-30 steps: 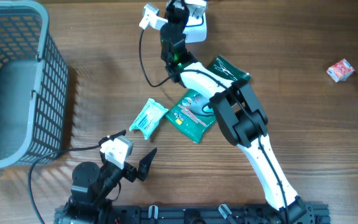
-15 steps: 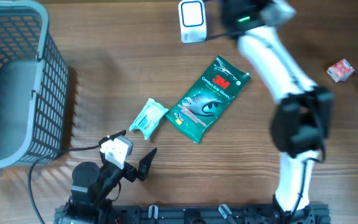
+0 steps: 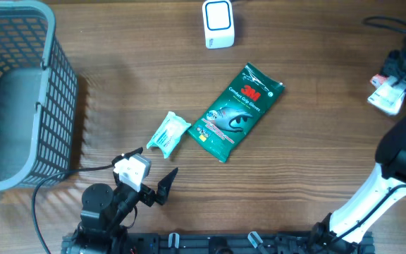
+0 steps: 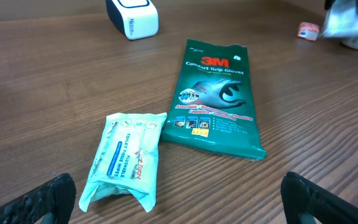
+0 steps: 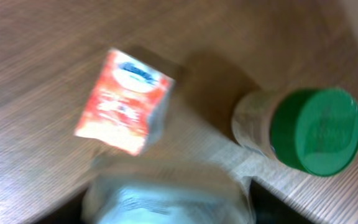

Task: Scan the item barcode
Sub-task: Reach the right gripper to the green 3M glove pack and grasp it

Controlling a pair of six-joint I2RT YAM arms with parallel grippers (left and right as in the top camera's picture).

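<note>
**Two arms, one setting down a white packet beside a small carton**

Overhead: a green glove pack (image 3: 238, 113) is laid flat near the middle of the view. The barcode scanner (image 3: 218, 23), white, is stood beyond the glove pack at the far edge, with nothing touching it. A pale tissue pack (image 3: 168, 132) is set just left of the glove pack, and a grey basket (image 3: 62, 99) well to its left. The left gripper (image 3: 155, 164) is parked on the robot's side of the glove pack, fingers spread wide and empty. The right gripper (image 3: 386, 90) is held far to the right of the glove pack.

Left wrist: beyond the glove pack and to its right, a small red carton (image 4: 307, 30) is seen, with a blurred pale shape by it, presumably the white packet from the right gripper.

Right wrist: the carton and a green-lidded jar (image 5: 303, 130) are shown from above, heavily blurred; the glove pack is out of view. The fingers cannot be made out, so it cannot be told whether they are opening yet or still closed.

The step is judged to be the setting down of an item, the white packet. Next, the gripper would need to let go of the packet and move to the next item. The barcode would then have to be presented to the scanner.
</note>
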